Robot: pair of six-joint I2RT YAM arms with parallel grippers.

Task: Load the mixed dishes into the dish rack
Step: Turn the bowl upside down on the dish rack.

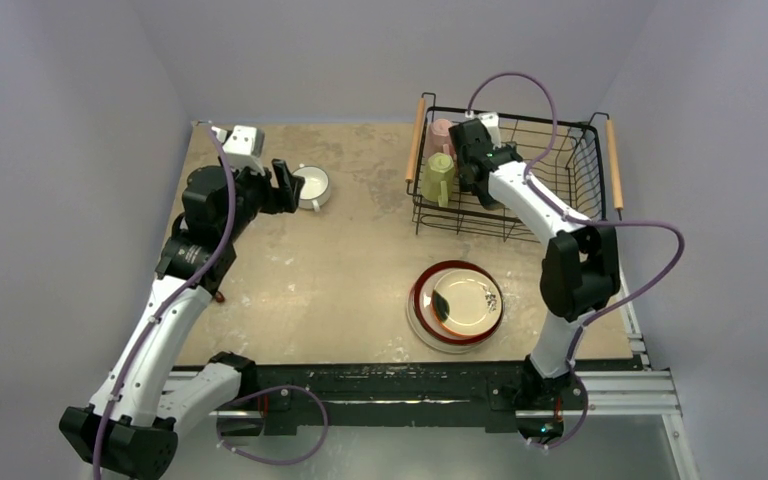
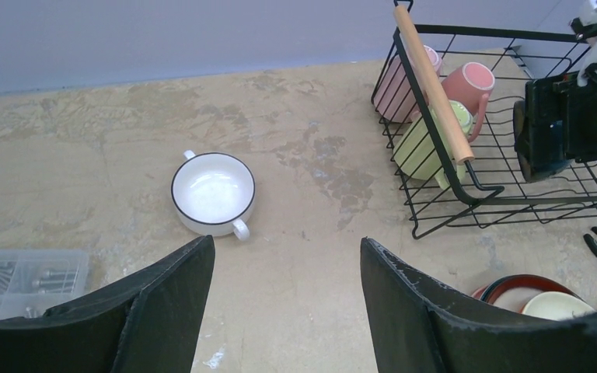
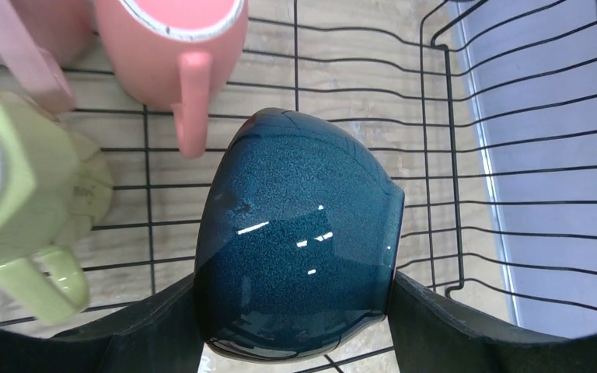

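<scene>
Placement step: the right gripper [image 3: 299,330] clamps the teal bowl [image 3: 299,233] across its width, low inside the rack [image 3: 451,155] beside the green mug [image 3: 31,179] and salmon mug [image 3: 171,31], seemingly to set it on free wire; the left gripper [image 2: 286,247], jaws spread and empty, faces the white bowl [image 2: 213,191] on the table [image 2: 319,155]

Speckled teal bowl [image 3: 299,241], salmon mug [image 3: 167,39], yellow-green mug [image 3: 23,179].

- A tan, blotchy, worn table [image 1: 340,280] is enclosed on three sides by plain pale lavender-grey walls [image 1: 390,50].
- A silver metal rail [image 1: 630,385] is seen along the near table edge.
- Everything is lit softly and evenly; shadows are faint.
</scene>
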